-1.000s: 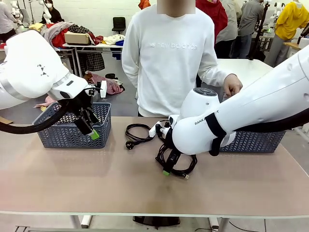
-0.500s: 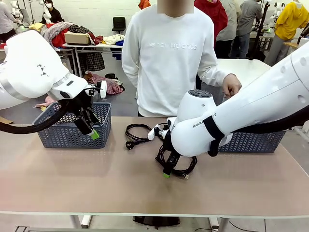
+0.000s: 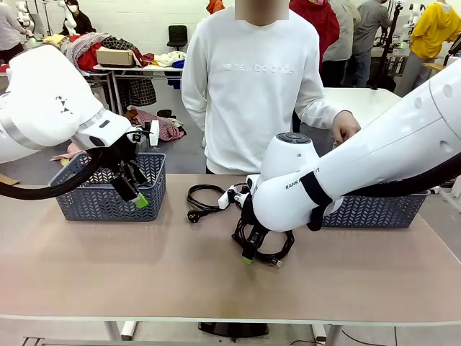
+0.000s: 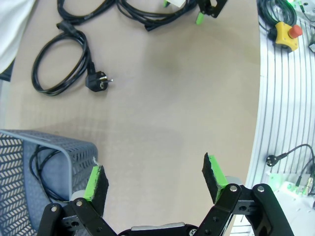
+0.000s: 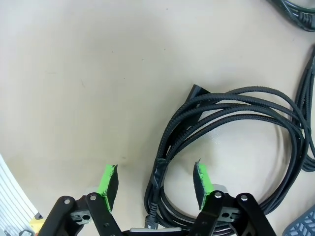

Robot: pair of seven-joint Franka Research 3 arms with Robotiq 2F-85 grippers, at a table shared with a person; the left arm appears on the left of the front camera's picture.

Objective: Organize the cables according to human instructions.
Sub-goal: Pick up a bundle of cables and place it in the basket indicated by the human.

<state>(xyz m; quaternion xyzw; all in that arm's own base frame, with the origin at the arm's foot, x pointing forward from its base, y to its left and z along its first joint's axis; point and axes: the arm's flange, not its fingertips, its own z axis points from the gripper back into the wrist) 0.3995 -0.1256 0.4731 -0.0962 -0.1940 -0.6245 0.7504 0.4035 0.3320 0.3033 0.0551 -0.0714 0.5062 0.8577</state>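
The right end effector is down at the bench with its pads apart, one on each side of a bunched stretch of the braided coil. There is a clear gap on one side, so nothing is clamped yet. At that spot the strands run straight out ahead of the fingers and across the closing line. The rest of the loop spreads away to one side, flat on the bench. From across the room the coil lies at mid-bench, right under the right end effector. That arm reaches in low from the right, its wrist bent steeply down.

I take this to be the moment of the grab. A straight squeeze should catch the bundle, though a strand or two might slip out.

The left end effector hangs wide open at the front corner of the left basket, well apart from the coil. Another cable lies inside that basket. A plug cable lies between the two arms, nearer the person. The right basket sits behind the right arm.
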